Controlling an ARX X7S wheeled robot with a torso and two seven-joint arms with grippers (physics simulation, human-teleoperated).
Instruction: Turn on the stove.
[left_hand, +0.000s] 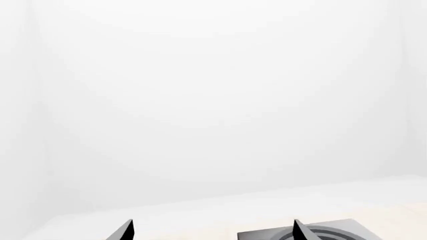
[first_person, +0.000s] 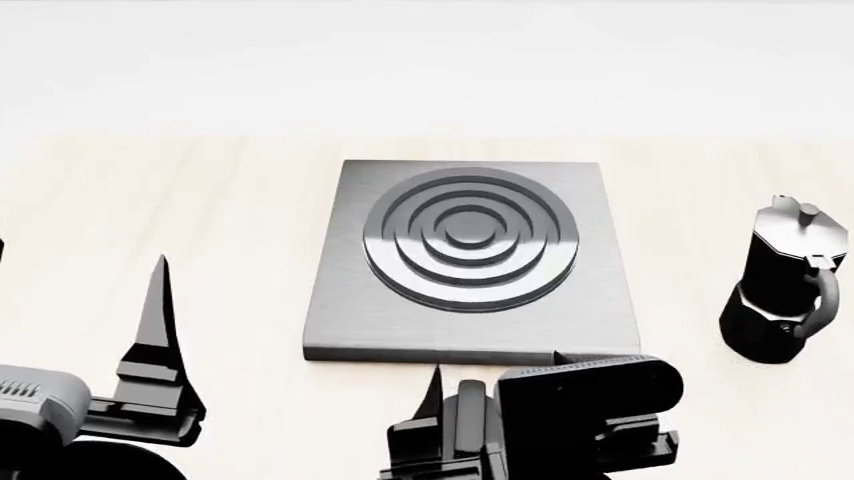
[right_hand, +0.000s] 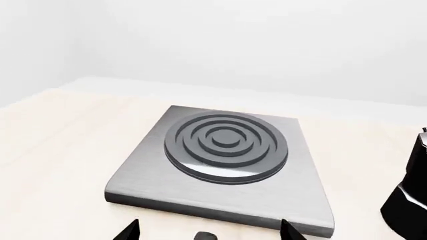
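Observation:
The stove is a flat grey metal slab with a raised dark ring burner, lying on the pale wooden table. It also shows in the right wrist view, and one corner of it in the left wrist view. Its small black knob peeks in just in front of the slab's front edge, and is partly visible in the head view. My right gripper is open, its fingertips on either side of the knob and apart from it; in the head view it hangs at the slab's front edge. My left gripper is open and empty, left of the stove.
A black faceted moka pot stands upright to the right of the stove, also at the edge of the right wrist view. A white wall rises behind the table's far edge.

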